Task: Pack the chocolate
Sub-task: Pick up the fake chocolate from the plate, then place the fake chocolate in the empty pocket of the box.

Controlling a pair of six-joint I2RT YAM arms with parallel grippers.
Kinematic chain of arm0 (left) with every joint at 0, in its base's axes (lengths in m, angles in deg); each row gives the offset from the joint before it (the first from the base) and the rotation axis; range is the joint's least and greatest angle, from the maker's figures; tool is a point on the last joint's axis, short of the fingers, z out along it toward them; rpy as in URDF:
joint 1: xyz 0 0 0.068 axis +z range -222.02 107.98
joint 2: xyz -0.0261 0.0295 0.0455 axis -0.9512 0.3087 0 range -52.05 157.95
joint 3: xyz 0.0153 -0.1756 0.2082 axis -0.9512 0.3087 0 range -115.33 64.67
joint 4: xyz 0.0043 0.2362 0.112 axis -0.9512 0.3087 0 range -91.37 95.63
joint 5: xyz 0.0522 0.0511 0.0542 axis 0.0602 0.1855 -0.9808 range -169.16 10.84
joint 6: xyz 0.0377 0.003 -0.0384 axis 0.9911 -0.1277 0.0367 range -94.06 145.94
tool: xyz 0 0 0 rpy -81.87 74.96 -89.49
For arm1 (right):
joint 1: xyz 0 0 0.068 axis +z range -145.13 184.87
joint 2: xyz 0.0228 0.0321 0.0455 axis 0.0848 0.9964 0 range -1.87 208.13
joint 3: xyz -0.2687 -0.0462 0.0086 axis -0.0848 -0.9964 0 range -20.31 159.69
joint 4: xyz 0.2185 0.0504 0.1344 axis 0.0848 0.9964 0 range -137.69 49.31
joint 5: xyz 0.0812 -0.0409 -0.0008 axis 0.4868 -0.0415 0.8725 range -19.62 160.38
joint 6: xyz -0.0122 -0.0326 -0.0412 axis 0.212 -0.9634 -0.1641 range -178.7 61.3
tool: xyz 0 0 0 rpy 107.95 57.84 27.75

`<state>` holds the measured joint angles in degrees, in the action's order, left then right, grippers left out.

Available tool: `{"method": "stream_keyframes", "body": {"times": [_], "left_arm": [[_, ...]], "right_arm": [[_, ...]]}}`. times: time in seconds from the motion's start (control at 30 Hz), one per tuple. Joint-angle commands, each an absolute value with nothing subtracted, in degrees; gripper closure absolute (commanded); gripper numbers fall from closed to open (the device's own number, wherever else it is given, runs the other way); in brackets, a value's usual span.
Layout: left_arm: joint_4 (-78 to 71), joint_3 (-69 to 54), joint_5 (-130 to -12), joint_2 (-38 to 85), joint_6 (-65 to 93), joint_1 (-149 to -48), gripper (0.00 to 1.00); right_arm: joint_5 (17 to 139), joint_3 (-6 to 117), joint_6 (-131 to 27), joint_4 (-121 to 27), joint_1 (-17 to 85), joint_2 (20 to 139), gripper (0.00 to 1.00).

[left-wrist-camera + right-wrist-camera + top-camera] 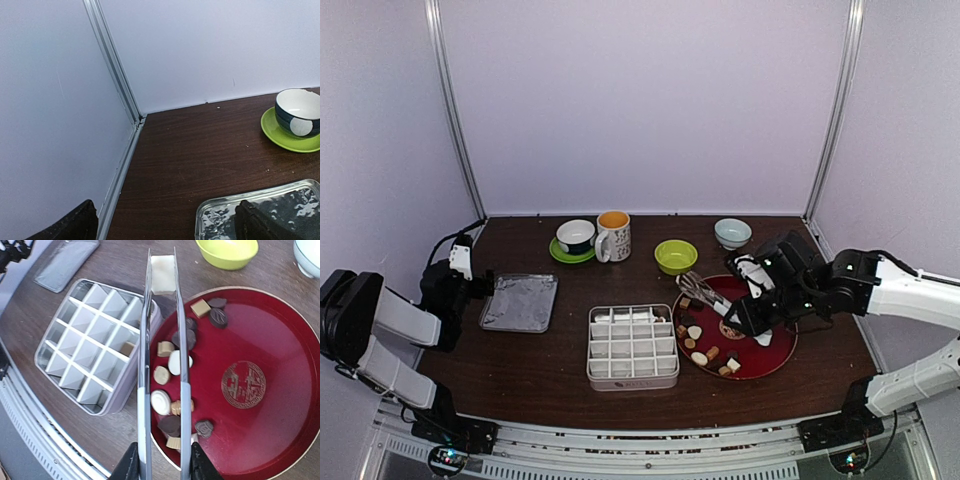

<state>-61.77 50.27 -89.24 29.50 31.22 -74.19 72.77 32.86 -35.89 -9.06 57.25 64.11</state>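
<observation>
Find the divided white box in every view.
Top external: divided white box at centre front, left of the red plate.
Left wrist: not in it.
Right wrist: left half, beside the same plate.
Shared landmark: the foil tray, in all three.

Pale lilac-white walls [640,100] with aluminium corner posts [455,110] enclose a dark wooden table [540,370], seemingly evenly lit.

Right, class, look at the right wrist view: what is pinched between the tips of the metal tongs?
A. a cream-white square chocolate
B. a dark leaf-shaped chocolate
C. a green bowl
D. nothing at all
A: a cream-white square chocolate sits clamped between the tips of the metal tongs, while the dark chocolates lie on the red plate.
</observation>
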Motion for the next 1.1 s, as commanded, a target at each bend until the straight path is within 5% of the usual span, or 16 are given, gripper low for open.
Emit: {"method": "stream_keyframes", "body": {"times": [0.0,1.07], "left_arm": [[-65.35,49.37,-89.13,29.58,31.22,-73.61,0.02],[-65.36,49.37,-89.21,29.6,31.22,-73.65,0.02]], "right_arm": [[76.06,32.29,-37.81,-13.98,58.15,61.28,0.77],[82.59,32.44,-39.51,-19.7,61.38,67.73,0.77]]}}
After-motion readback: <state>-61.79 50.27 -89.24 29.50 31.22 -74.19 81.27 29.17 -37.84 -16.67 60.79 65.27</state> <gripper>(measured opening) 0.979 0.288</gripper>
